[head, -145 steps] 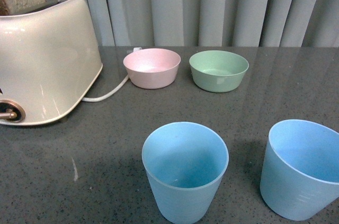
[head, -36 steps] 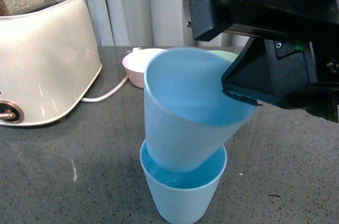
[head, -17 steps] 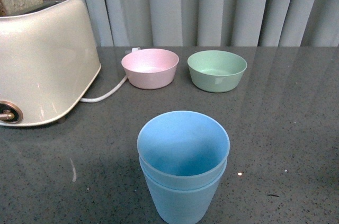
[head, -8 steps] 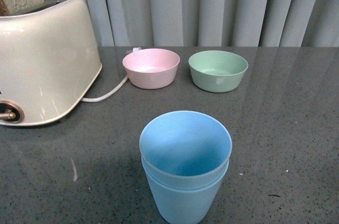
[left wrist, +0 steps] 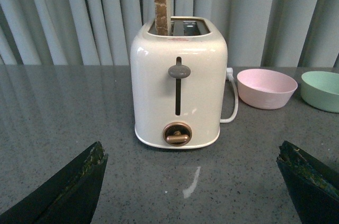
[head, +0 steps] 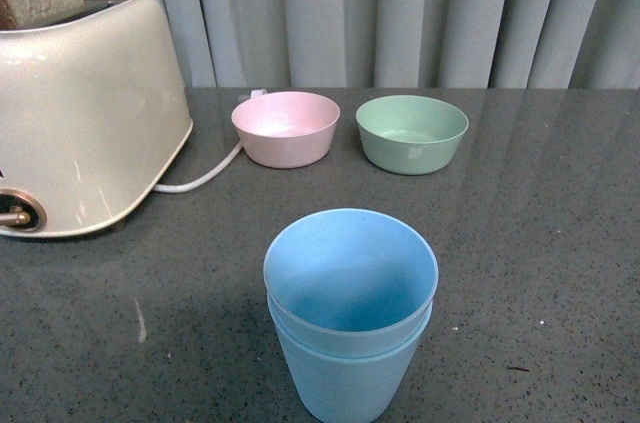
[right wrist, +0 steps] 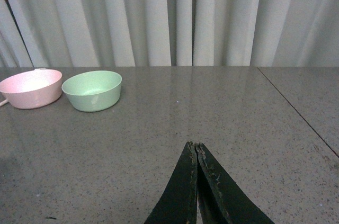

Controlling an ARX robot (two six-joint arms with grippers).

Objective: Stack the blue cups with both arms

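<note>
Cups [head: 350, 318] sit nested, base cut off; left gripper [left wrist: 193, 181] gapes wide, empty; right gripper [right wrist: 196, 181] pinched together, empty.

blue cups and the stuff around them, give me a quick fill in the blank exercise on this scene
1. One of the blue cups sits nested ____ the other.
2. The green bowl stands beside the ____ bowl.
3. The left gripper is open; the right gripper is ____.
4. A slice of bread stands upright in the ____.

Missing words: inside; pink; shut; toaster
</note>
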